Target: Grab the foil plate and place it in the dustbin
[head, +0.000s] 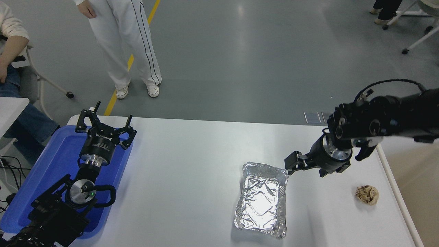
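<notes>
Right gripper [301, 166] hovers just beside the far right corner of the foil plate [261, 200], jaws apart and holding nothing. Plate status: flat on the white table [185, 164], not yet grasped. Remaining steps, as judged: grasp, lift, carry right to the dustbin [398, 197]. Left gripper [104, 127], fingers spread, sits parked over the blue tray [55, 161].

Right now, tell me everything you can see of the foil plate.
The foil plate is a shallow rectangular tray of shiny, crinkled silver foil with rounded corners and a rolled rim. It lies flat and empty on the table, long side running away from the camera. The right end effector is just beyond its far right corner; whether it touches cannot be told.
</notes>
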Robot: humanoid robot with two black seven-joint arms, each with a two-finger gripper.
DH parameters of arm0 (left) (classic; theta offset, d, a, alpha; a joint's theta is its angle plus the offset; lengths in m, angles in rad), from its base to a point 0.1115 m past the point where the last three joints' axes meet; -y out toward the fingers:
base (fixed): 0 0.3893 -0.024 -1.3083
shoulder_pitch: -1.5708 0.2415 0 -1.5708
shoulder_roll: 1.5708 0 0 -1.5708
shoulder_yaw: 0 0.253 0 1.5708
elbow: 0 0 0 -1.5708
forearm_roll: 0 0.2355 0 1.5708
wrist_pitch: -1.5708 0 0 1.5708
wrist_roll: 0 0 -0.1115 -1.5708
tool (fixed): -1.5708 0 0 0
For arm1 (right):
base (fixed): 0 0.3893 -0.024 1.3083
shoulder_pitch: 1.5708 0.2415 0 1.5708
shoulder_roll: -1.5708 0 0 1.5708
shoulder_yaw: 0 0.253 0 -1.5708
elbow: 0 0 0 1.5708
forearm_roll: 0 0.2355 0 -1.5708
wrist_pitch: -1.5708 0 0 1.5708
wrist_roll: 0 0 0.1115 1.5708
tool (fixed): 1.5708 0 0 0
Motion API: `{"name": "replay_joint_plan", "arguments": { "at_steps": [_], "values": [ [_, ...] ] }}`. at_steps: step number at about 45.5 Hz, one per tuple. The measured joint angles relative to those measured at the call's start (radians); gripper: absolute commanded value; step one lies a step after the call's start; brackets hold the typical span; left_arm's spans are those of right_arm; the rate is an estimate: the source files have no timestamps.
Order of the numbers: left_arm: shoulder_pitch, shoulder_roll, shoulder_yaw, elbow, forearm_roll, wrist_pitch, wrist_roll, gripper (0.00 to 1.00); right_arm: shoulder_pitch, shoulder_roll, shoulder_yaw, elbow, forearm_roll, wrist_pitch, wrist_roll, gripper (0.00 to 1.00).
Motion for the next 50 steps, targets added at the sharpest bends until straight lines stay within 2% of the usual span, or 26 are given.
{"name": "replay_joint_plan", "arguments": {
  "at_steps": [11, 15, 21, 39, 50],
  "values": [
    [0.000, 0.000, 0.000, 0.000, 0.000, 0.000, 0.000, 1.00, -0.076, 0.023, 0.013, -0.024, 0.000, -0.056, -0.004, 0.98],
    [0.000, 0.000, 0.000, 0.000, -0.001, 0.000, 0.000, 1.00, -0.107, 0.037, 0.018, -0.038, 0.000, -0.068, -0.005, 0.94],
    [0.000, 0.000, 0.000, 0.000, -0.001, 0.000, 0.000, 1.00, -0.147, 0.059, 0.027, -0.052, 0.006, -0.093, -0.006, 0.94],
    [0.000, 0.000, 0.000, 0.000, 0.000, 0.000, 0.000, 1.00, -0.204, 0.098, 0.048, -0.074, 0.092, -0.139, -0.010, 0.92],
    [0.000, 0.000, 0.000, 0.000, -0.001, 0.000, 0.000, 1.00, -0.237, 0.111, 0.054, -0.097, 0.129, -0.172, -0.040, 0.89]
  ]
}}
